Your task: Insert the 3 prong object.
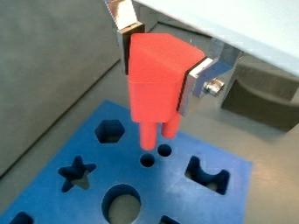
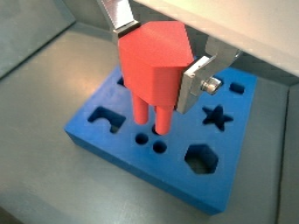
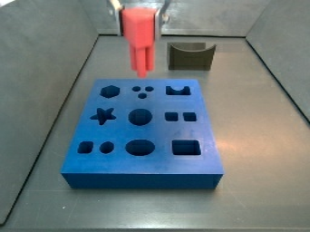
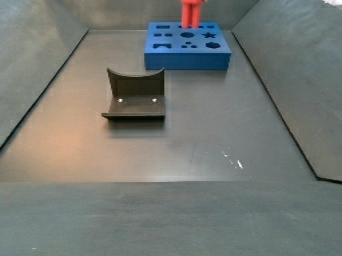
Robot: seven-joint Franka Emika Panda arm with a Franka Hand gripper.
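My gripper (image 1: 162,70) is shut on the red 3 prong object (image 1: 152,98), gripping its wide upper body with the prongs pointing down. The silver fingers (image 1: 198,80) press on both sides of it. It also shows in a wrist view (image 2: 149,74) and in both side views (image 3: 140,41) (image 4: 191,12). It hangs upright just above the blue board (image 3: 145,156), over the far edge. The prong tips are a little above the cluster of small round holes (image 3: 143,90) (image 1: 149,160) (image 2: 142,138), apart from the board.
The blue board (image 4: 187,57) has several other shaped holes: star, hexagon, circles, squares and an arch. A dark olive curved block (image 3: 190,56) (image 4: 134,97) stands on the floor beside the board. Grey walls enclose the floor.
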